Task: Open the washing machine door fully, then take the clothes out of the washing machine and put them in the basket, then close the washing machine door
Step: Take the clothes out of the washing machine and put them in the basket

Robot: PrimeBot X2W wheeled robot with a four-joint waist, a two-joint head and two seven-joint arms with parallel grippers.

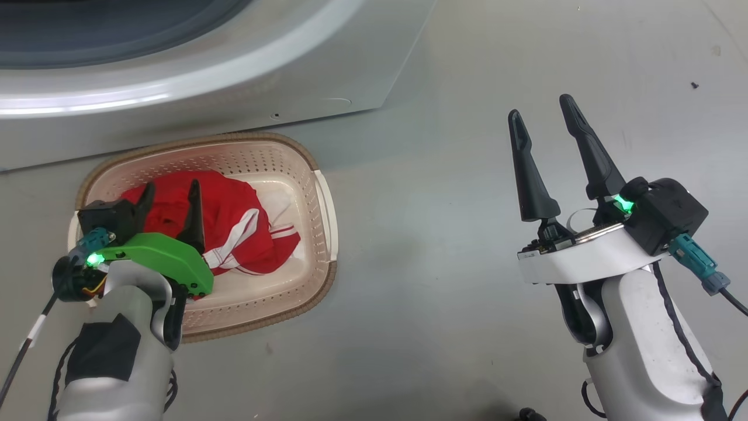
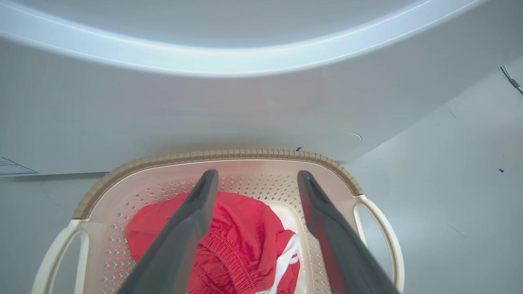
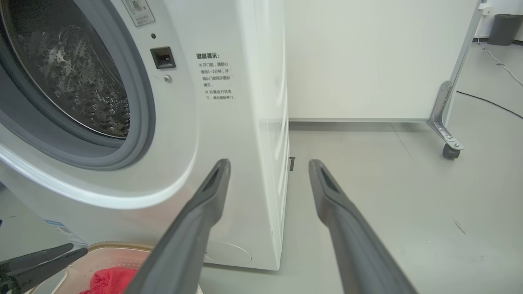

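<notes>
The clothes (image 1: 231,202) lie crumpled in the basket (image 1: 264,140), just near the washing machine (image 1: 234,93). Their long axis goes left to right, with the striped end at the right. The left end effector (image 1: 171,186) hangs wide open over them and holds nothing. The right end effector (image 1: 540,108) is open and empty too. I would lift the left one straight up, so that no finger catches the fabric.

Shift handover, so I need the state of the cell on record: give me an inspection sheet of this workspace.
Surface: smooth grey floor.
Job's things: red white-striped garment lies in cream perforated plastic basket before white front-loading washing machine; steel drum exposed.
Clutter: small dark speck on floor.
Grippers: left gripper open over garment; right gripper open, holding nothing.
Cables: black cable along floor.
Surroundings: white wheeled partition, grey bin.
</notes>
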